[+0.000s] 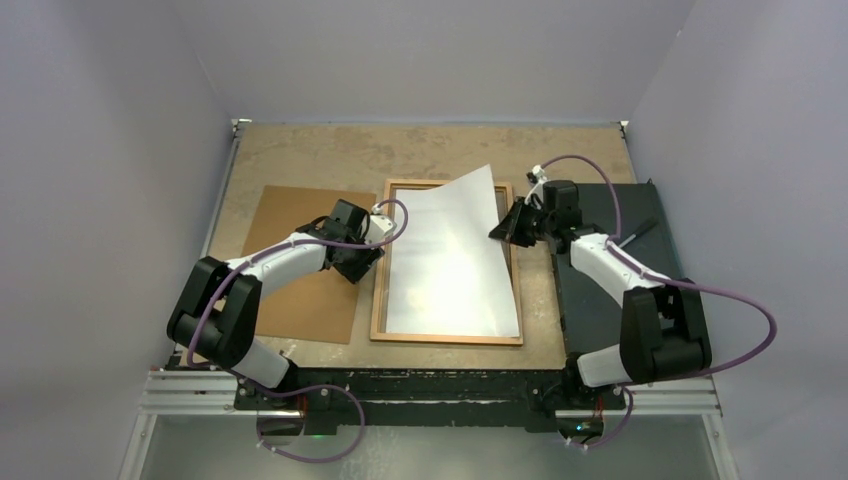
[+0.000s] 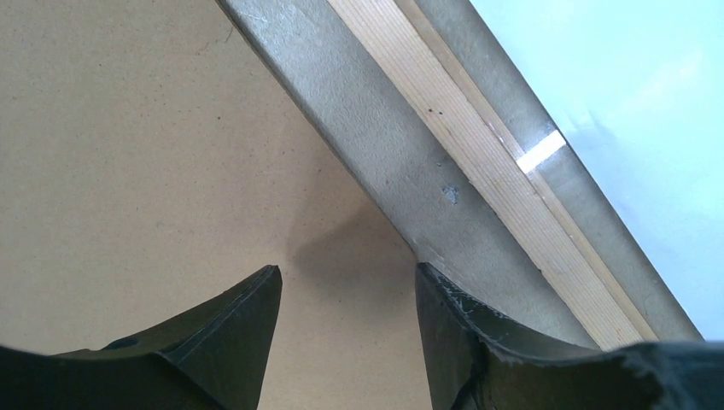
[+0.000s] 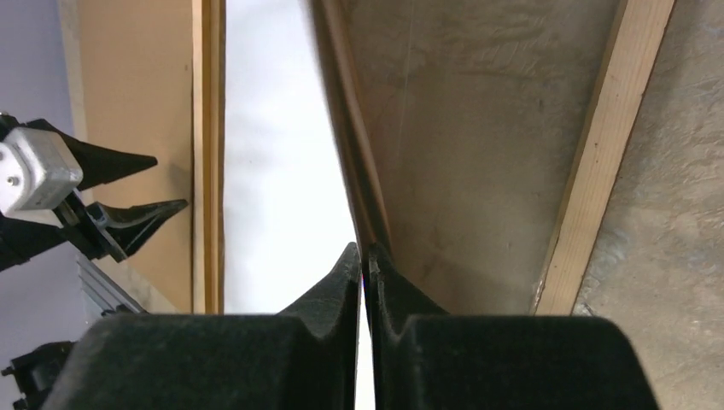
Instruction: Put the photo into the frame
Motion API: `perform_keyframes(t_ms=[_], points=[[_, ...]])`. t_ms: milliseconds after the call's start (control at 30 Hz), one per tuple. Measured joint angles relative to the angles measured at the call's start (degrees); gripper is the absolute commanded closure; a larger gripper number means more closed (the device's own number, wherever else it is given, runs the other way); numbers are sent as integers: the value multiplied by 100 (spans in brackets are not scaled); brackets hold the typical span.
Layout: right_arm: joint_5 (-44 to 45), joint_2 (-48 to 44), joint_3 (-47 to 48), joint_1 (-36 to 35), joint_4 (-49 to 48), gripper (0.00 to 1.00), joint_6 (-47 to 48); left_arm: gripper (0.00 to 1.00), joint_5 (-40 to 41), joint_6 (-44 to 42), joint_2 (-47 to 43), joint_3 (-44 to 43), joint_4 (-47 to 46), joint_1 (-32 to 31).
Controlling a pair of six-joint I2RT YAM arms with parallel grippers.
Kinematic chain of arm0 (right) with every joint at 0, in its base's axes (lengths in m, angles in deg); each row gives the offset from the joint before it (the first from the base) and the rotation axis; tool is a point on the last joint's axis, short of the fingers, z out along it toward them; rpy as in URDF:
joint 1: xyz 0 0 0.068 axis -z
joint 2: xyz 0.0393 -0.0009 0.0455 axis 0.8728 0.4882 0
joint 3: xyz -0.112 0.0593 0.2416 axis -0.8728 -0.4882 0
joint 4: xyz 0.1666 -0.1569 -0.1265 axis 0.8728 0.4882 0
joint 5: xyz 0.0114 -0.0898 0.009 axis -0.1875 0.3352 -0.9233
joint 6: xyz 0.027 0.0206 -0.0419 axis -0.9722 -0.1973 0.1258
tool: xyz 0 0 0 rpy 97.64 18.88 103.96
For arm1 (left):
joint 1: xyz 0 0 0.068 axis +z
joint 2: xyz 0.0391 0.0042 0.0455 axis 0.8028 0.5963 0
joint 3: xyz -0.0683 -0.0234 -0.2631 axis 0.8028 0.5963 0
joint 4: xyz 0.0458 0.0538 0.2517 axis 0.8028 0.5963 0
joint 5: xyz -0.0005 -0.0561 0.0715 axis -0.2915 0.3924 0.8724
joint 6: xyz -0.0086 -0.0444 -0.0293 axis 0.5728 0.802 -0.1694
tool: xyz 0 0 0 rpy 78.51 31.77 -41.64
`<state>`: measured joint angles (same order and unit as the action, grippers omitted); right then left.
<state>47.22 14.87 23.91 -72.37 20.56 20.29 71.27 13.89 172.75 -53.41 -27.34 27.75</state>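
Whitish-backed photo (image 1: 450,255) lay across the frame (image 1: 445,339) in the top view, its far right corner raised at the right gripper (image 1: 505,228). Left wrist view: left gripper (image 2: 346,278) jaws stood apart, empty, over the backing board (image 2: 128,171). Right wrist view: jaws pinched the photo's edge.

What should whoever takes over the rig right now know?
Left hand: open, empty, over the brown board, beside the left rail of the frame.
Right hand: shut on the photo at its right edge, holding that side up.
Photo: blank side up over the frame, skewed, far right corner raised.
Done: photo is over the frame.
Left: square it, lower it inside the rails, release.
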Motion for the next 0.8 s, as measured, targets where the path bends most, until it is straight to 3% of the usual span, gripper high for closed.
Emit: perform_keyframes(t_ms=[267, 800], points=[[2, -247, 111, 4, 87, 100, -212, 50, -31, 4, 0, 0, -68, 0], [-608, -313, 343, 2, -457, 100, -1456, 59, -374, 4, 0, 111, -350, -2]])
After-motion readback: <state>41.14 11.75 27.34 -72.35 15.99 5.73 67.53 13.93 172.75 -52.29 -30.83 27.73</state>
